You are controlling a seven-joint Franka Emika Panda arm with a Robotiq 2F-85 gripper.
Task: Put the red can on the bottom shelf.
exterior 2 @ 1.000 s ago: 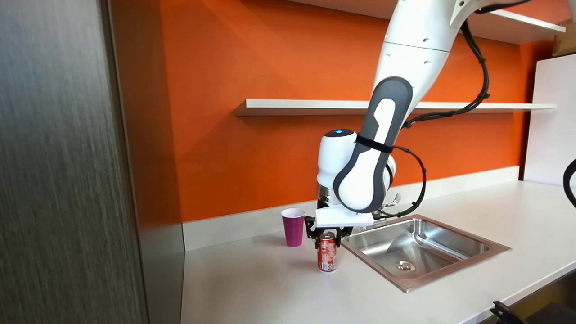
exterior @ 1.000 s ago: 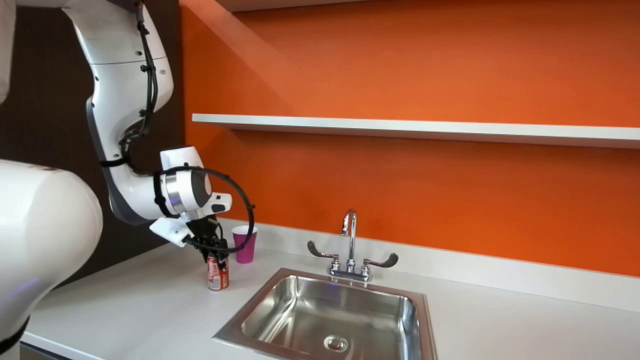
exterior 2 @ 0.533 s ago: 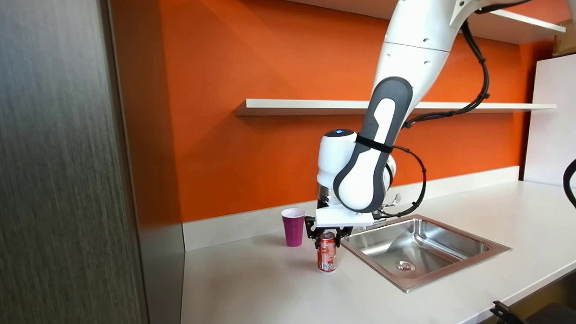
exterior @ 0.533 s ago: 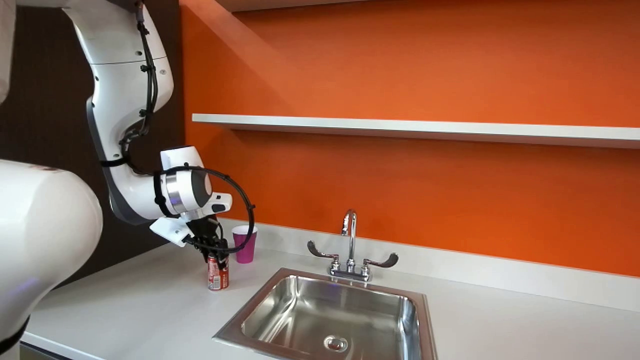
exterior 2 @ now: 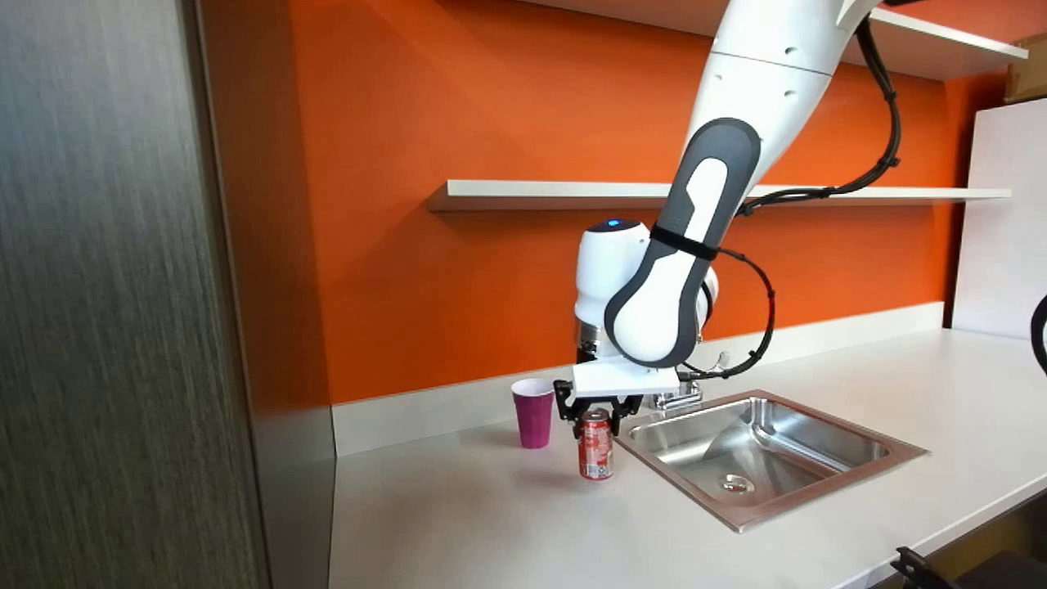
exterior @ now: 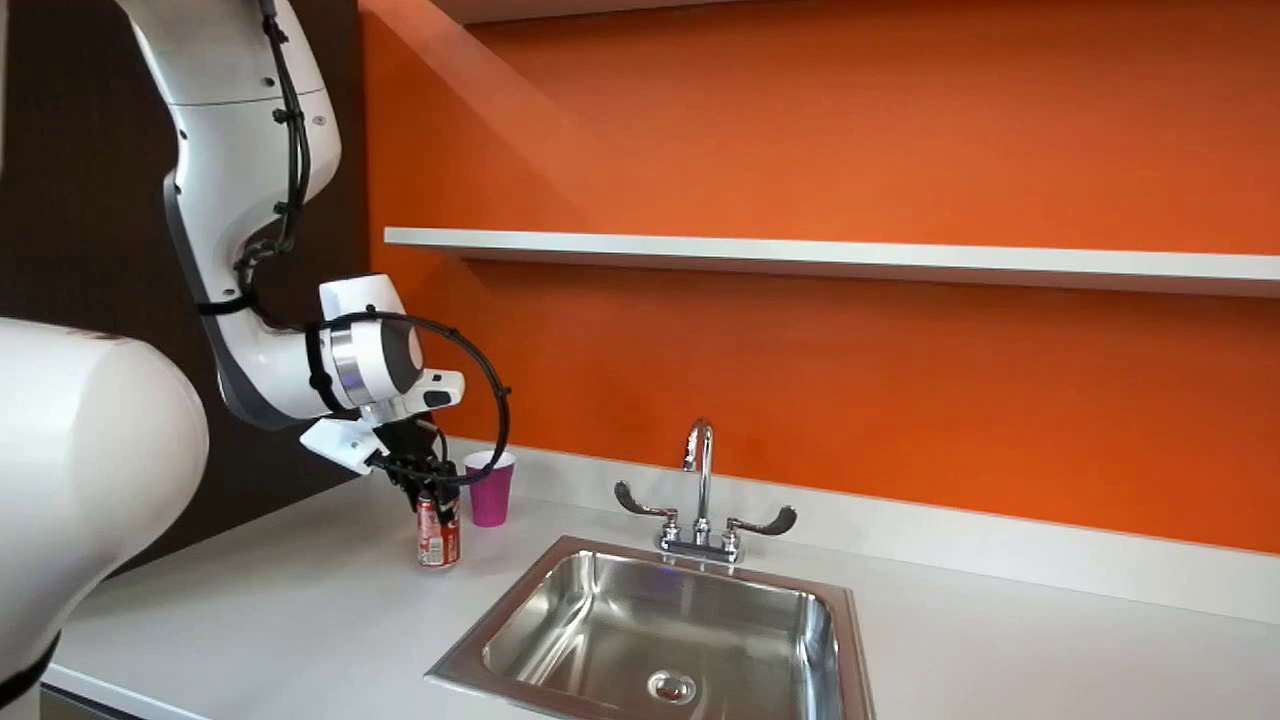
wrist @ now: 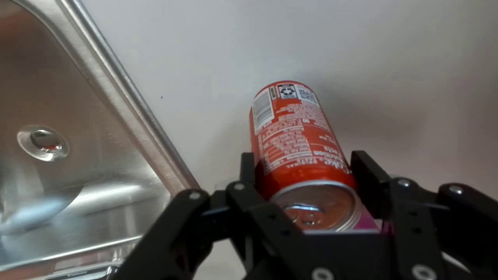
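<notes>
grasp done: i see gripper [exterior 2: 596, 429] clamped on red coke can [wrist: 297, 132] beside sink [exterior: 640, 630], apparently barely airborne. remaining: reach bottom shelf [exterior: 830, 251] above sink, release.

I get bright, even light in both exterior views. The orange wall [exterior: 900, 400] glows saturated, with a paler diagonal streak at its upper left, while the underside of the bottom shelf [exterior: 832, 258] sits in shade. The stainless-steel sink [exterior: 745, 635] throws back hard white glints. In an exterior view, faint soft-edged shadows lie on the white countertop [exterior 2: 442, 523] and a cool grey sheen washes the dark wood-grain panel [exterior 2: 114, 286]. My wrist view is dimmer and greyer: the red can [wrist: 295, 132] reads fairly clear, though its smallest print is soft, a diffuse shadow spreads beside it, and the nearest parts of the gripper [wrist: 302, 167] blur.
</notes>
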